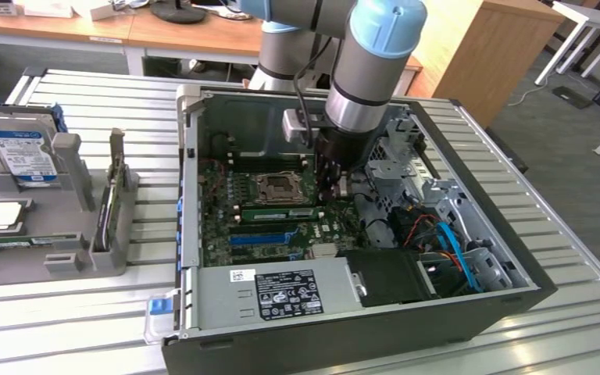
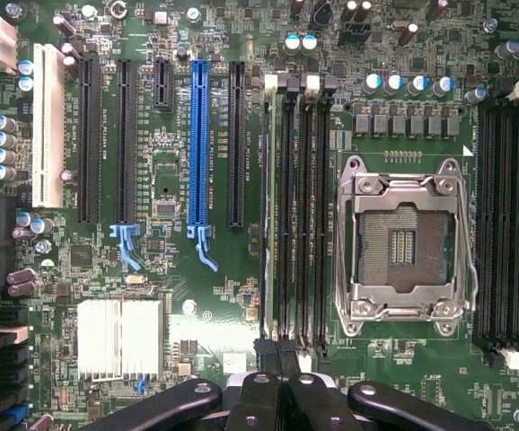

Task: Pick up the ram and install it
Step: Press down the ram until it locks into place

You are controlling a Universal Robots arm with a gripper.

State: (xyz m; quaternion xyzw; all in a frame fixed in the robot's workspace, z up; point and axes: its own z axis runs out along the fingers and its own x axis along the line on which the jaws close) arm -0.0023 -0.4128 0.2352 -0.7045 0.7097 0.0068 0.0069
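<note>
ram [image 1: 276, 213] seated in motherboard slot, shut pincer [image 1: 330, 190] just above its end

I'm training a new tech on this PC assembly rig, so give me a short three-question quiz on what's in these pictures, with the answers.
1. True or false: a cooler is mounted on the CPU socket.
2. The long expansion slot with black slots on both sides of it is: A red, B blue, C yellow.
3. Fill in: the hard drive stands in a grey holder ___ the computer case.

Key: 1 false; 2 B; 3 outside.
</note>
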